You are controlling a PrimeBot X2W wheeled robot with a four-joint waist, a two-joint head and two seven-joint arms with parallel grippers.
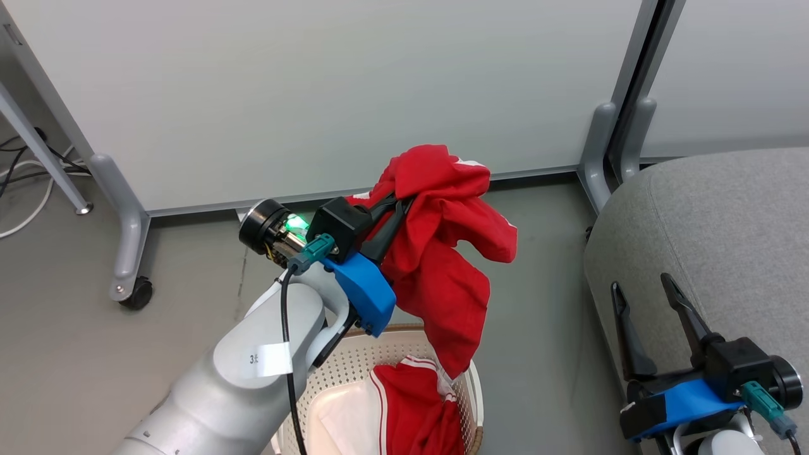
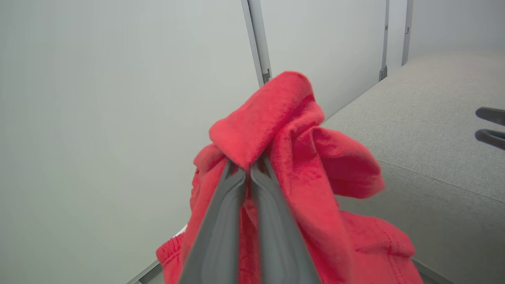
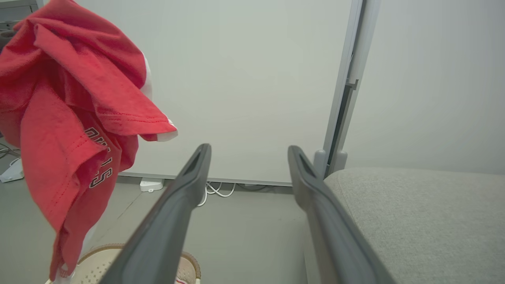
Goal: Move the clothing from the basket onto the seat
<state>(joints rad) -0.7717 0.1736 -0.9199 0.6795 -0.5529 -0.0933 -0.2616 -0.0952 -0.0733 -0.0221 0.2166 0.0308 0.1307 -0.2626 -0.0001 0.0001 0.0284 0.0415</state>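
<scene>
Left gripper [image 1: 397,207] holding red clothing [image 1: 442,265]

Its jaws are clamping tight on one garment, which is hanging above the basket [image 1: 473,385]; another is lying inside. Right gripper [image 1: 641,283] is hovering wide open and empty beside the seat [image 1: 727,221].

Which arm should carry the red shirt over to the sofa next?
Left. The left fingers are shut on the shirt, held above the basket. The right fingers are open and empty beside the sofa.
</scene>
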